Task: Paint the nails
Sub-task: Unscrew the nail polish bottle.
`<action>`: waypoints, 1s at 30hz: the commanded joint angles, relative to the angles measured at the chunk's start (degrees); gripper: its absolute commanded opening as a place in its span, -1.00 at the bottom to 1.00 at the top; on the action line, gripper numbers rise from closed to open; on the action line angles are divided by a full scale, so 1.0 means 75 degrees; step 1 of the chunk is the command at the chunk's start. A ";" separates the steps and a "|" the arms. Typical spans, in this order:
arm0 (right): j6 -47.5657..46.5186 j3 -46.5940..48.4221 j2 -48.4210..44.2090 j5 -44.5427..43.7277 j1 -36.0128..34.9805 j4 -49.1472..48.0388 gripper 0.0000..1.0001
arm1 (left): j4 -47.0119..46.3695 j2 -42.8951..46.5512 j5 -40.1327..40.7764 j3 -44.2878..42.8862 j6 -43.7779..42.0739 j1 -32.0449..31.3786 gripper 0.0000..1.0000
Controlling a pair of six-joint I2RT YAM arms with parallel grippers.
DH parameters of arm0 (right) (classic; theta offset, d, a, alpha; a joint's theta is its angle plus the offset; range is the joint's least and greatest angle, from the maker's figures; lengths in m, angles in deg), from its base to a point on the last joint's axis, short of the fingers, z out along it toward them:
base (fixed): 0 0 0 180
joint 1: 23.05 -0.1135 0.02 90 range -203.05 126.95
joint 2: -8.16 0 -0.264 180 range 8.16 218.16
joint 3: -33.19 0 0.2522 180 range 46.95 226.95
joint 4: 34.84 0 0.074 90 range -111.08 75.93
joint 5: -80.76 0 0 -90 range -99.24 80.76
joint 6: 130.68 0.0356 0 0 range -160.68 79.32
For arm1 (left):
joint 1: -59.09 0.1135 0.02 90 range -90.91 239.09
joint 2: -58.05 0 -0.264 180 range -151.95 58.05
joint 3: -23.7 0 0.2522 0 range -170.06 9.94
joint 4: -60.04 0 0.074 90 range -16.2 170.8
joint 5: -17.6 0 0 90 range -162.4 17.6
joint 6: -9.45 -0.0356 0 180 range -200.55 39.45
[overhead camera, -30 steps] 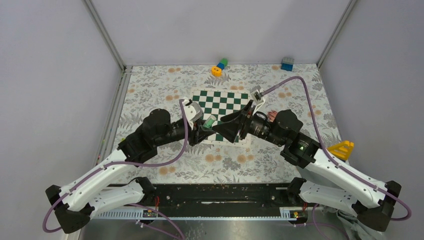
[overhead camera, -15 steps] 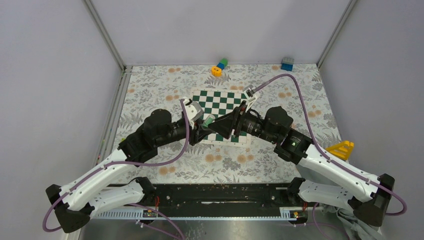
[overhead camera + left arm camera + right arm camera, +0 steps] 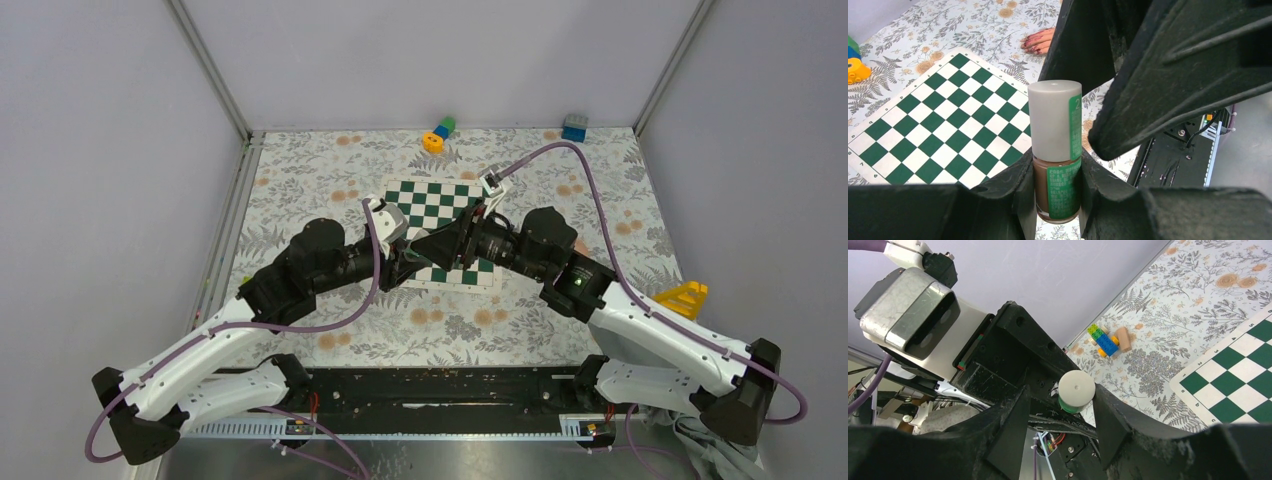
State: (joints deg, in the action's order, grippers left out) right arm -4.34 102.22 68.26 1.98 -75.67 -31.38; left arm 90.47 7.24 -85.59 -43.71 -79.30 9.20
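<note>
A small nail polish bottle [image 3: 1055, 165] with brown polish, a green label and a grey-white cap [image 3: 1050, 120] stands upright in my left gripper [image 3: 1057, 192], which is shut on its glass body. From the right, my right gripper [image 3: 1060, 400] reaches over the cap [image 3: 1076, 387]. Its jaws stand on both sides of the cap, one finger [image 3: 1108, 415] against it and a gap on the other side. Both grippers meet above the left part of the chessboard [image 3: 440, 205]. A light-skinned hand [image 3: 1040, 40] with reddish nails [image 3: 1029, 46] rests on the floral cloth to the right of the board.
A yellow, blue and green toy block figure [image 3: 438, 133] lies at the back of the table, and a blue block [image 3: 574, 127] sits at the back right. A yellow piece [image 3: 683, 298] lies right of my right arm. Walls close in three sides.
My right arm has moved left toward the bottle and its jaws have narrowed round the cap. The left gripper has held the bottle still.
</note>
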 commanded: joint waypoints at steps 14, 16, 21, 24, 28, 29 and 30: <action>0.0086 0.0402 0.0179 0.0104 -0.0039 -0.0552 -0.02 | -0.0369 0.0076 0.0108 -0.0325 -0.0109 -0.0040 -1.00; 0.0015 0.0370 0.0190 0.0074 -0.0042 -0.0496 -0.07 | -0.0404 0.0105 0.0048 -0.0301 -0.0109 -0.0051 -1.00; -0.0066 0.0303 0.0168 0.0062 -0.0039 -0.0407 -0.26 | -0.0491 0.0139 -0.0139 -0.0276 -0.0089 -0.0044 -1.00; -0.0096 0.0245 0.0134 0.0128 -0.0039 -0.0426 -0.42 | -0.0531 0.0163 -0.0248 -0.0260 -0.0056 -0.0044 -1.00; -0.0231 0.0181 0.0013 0.0412 -0.0039 -0.0588 -0.59 | -0.0675 0.0248 -0.0729 -0.0222 0.0027 0.0046 -1.00; -0.0317 0.0168 -0.0021 0.0536 -0.0040 -0.0654 -0.62 | -0.0721 0.0273 -0.0937 -0.0208 0.0041 0.0082 -1.00; -0.0415 0.0174 -0.0050 0.0732 -0.0033 -0.0719 -0.66 | -0.0747 0.0297 -0.1152 -0.0207 0.0034 0.0112 -1.00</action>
State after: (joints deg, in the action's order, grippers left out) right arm -5.06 102.39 69.50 2.24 -75.60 -32.30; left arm 90.47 7.96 -87.69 -43.71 -79.21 9.42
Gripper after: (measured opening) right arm 0.357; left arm 0.286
